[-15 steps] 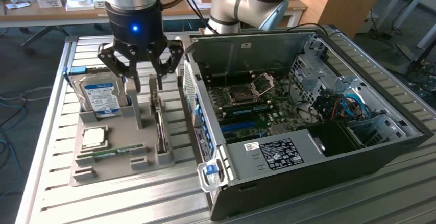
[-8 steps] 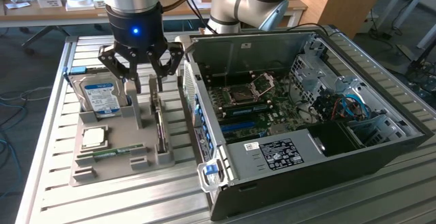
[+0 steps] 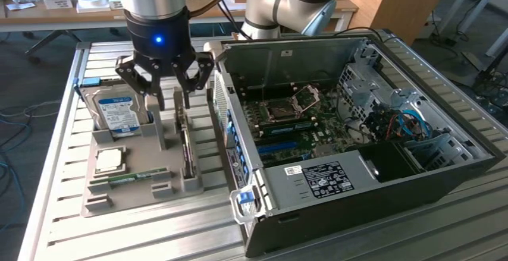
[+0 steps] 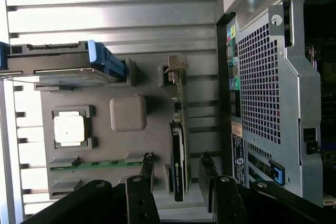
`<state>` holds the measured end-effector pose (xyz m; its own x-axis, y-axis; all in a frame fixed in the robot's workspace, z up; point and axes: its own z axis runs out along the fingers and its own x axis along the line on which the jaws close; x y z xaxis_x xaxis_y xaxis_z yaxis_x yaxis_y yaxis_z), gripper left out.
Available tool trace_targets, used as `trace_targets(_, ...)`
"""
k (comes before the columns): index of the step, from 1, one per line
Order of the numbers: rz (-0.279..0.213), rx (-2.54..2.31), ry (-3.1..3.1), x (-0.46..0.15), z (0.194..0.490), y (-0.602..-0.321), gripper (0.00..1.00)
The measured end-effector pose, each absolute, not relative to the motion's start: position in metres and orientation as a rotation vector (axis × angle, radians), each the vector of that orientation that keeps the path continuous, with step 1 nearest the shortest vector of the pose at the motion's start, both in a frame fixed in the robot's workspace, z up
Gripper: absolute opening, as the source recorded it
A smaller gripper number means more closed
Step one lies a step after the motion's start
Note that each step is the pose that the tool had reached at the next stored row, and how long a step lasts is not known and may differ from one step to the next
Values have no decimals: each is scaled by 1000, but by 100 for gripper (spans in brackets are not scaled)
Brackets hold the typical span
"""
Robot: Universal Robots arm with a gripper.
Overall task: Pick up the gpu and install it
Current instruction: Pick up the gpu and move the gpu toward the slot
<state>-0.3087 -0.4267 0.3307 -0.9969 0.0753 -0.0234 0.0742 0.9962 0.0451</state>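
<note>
The gpu [image 3: 185,149] stands on its long edge in a slot of the grey holder tray [image 3: 143,154], at the side of the tray nearest the computer case. In the wrist view the gpu [image 4: 178,153] shows edge-on as a thin dark card with its pale metal bracket [image 4: 176,69] at the far end. My gripper [image 3: 173,105] hangs open just above the card's near end. In the wrist view the gripper [image 4: 177,158] has one finger on each side of the card, with a gap to it on both sides. Nothing is held.
The tray also carries a blue-labelled hard drive [image 3: 119,112], a CPU [image 3: 109,160] and a RAM stick [image 3: 131,178]. The open computer case [image 3: 468,148] lies right beside the tray, motherboard [image 3: 294,124] exposed, with its perforated rear panel [image 4: 268,93] close to my fingers.
</note>
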Motion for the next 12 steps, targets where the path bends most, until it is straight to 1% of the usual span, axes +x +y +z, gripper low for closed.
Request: trace_targets(12,69,117,3114,-309,320,-427,47)
